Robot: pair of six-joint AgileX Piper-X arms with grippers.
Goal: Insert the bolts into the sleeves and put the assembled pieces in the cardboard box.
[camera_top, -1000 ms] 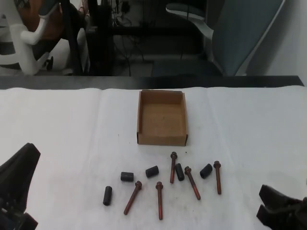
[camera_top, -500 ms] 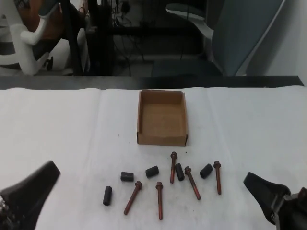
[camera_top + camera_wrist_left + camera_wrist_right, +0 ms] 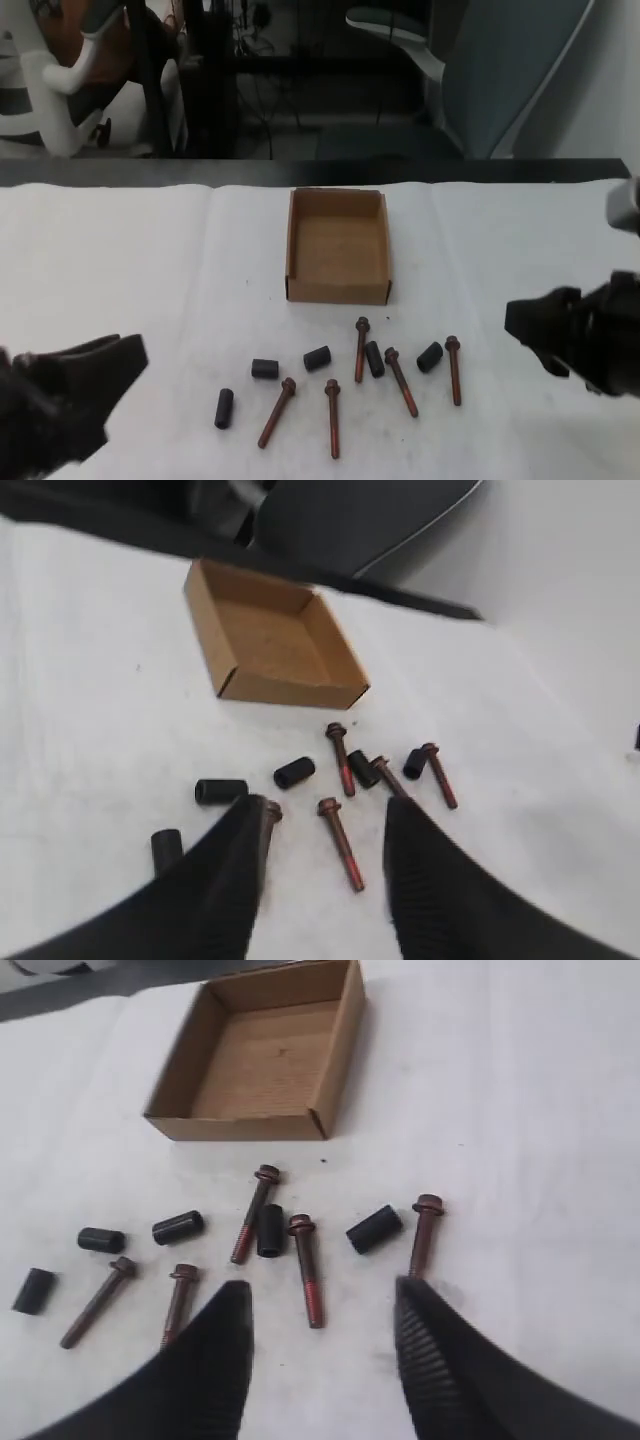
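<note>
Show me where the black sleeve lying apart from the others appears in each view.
High view: lone sleeve, left of the leftmost bolt.
Left wrist view: the sleeve farthest from the cardboard box.
Right wrist view: again the sleeve farthest from it.
Shared landmark: the cardboard box.

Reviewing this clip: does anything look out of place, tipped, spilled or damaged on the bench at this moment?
Nothing stands out. The cardboard box sits upright, empty and intact. Five bolts and five sleeves lie scattered loose on the white cloth near it, none joined yet.
</note>
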